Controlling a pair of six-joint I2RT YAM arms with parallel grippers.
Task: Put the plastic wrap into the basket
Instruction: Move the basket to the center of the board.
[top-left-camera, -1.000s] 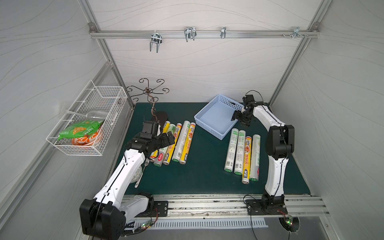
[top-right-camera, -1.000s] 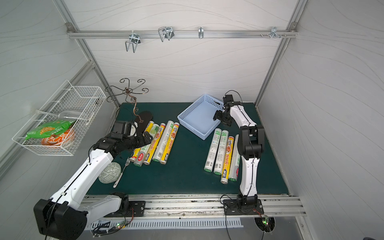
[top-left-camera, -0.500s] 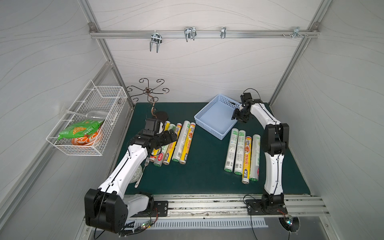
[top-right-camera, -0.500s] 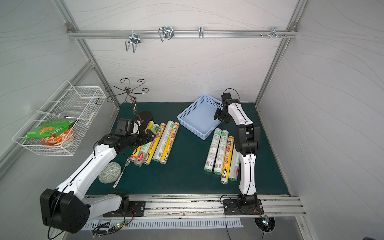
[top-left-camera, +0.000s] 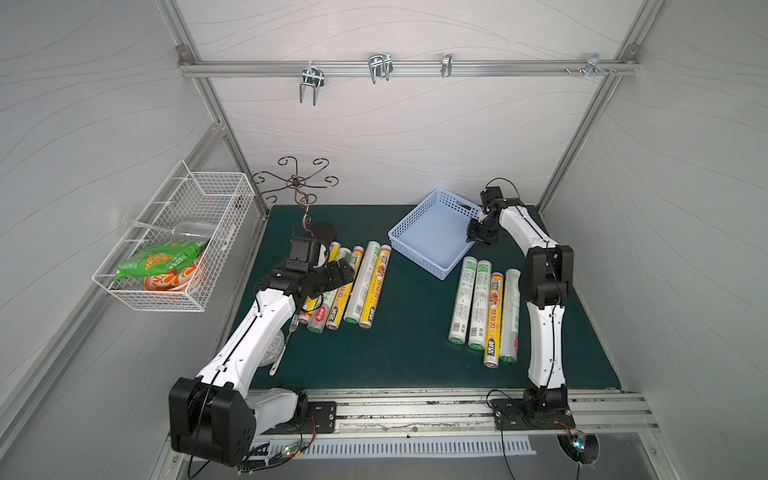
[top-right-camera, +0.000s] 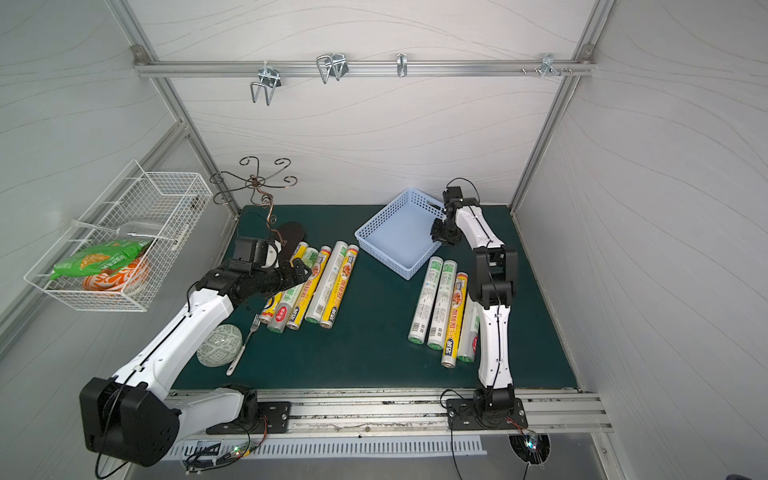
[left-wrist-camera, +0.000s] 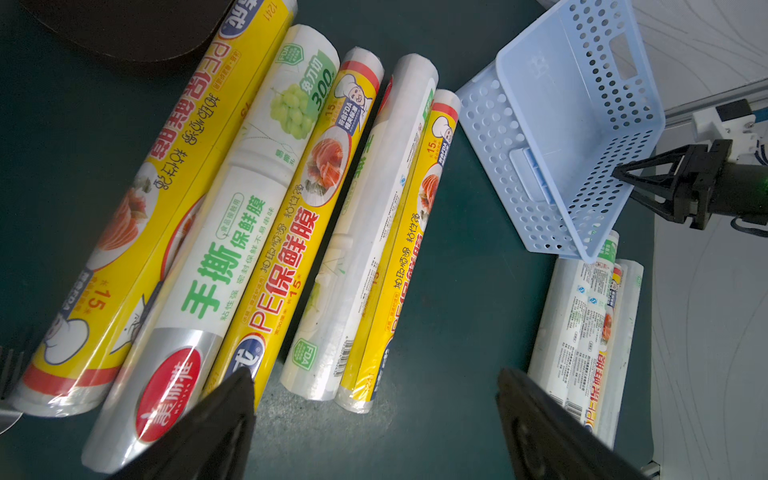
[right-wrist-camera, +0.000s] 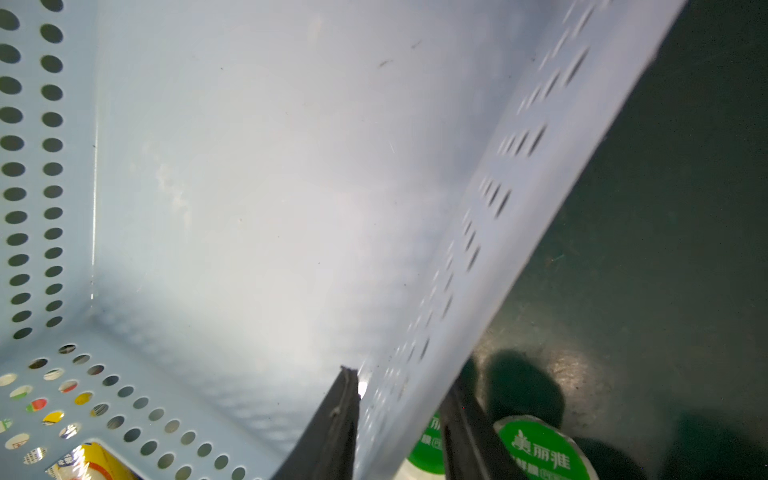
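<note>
Nine rolls of plastic wrap (top-left-camera: 376, 286), one blue basket (top-left-camera: 415, 259), one wire basket (top-left-camera: 166, 297), one fork (top-right-camera: 243, 347)

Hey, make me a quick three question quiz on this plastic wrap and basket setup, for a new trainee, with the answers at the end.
1. True or false: the basket holds nothing yet.
2. Where is the right gripper? A) clamped on a yellow roll; B) astride the basket's wall, one finger inside and one outside; C) raised high, clear of everything.
3. How many plastic wrap rolls lie in the group beside the left gripper?
Key: 1 true; 2 B; 3 five.
</note>
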